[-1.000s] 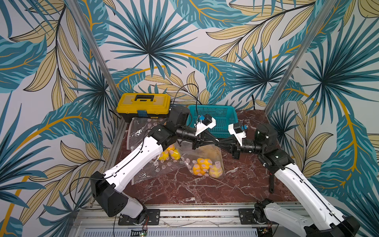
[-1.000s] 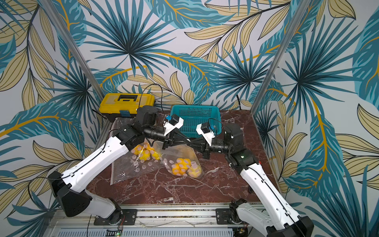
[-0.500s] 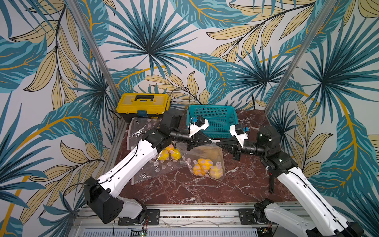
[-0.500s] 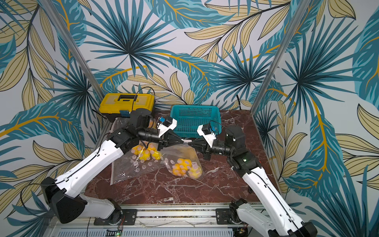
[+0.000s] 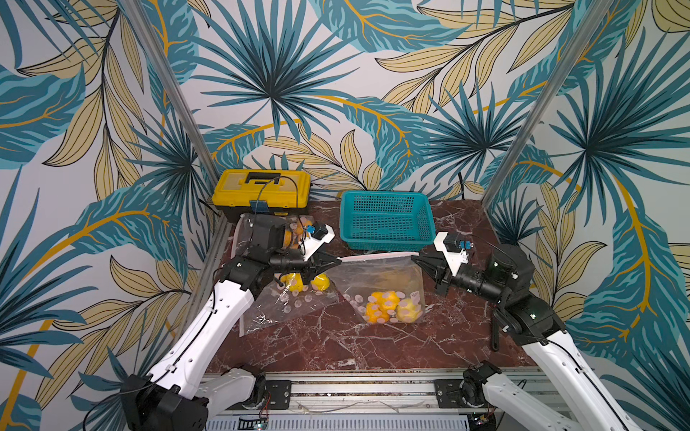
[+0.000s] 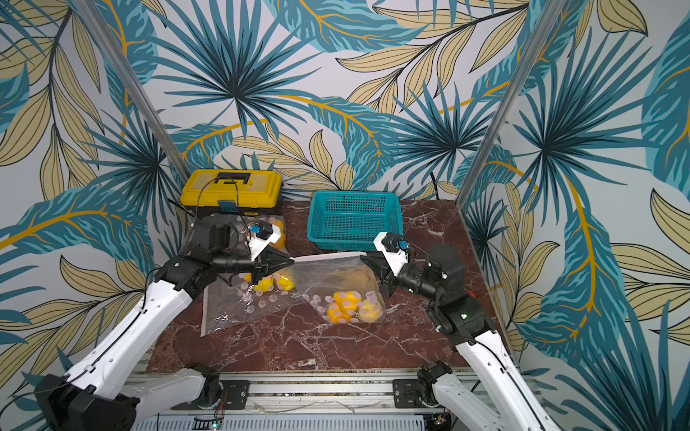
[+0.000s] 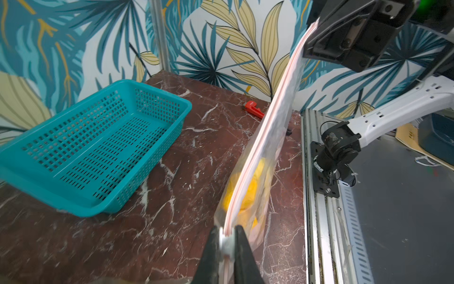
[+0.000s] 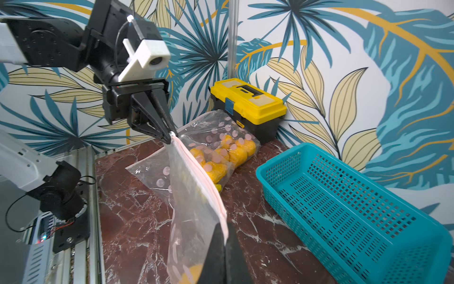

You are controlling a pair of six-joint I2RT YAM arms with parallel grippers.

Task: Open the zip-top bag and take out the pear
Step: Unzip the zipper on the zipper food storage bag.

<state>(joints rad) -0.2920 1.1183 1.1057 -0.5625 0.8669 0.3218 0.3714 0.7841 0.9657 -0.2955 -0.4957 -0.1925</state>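
My left gripper [image 5: 338,259] and right gripper [image 5: 413,257] each clamp one end of the zip-top bag [image 5: 377,276] seal, with the pear [image 5: 378,309] hanging below between them.

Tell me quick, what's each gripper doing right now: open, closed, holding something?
Left gripper: closed, pinching one end of the zip-top bag at its top edge.
Right gripper: closed, pinching the opposite end of the same bag.

L gripper [image 5: 337,260], R gripper [image 5: 414,258] pinched shut (facing).
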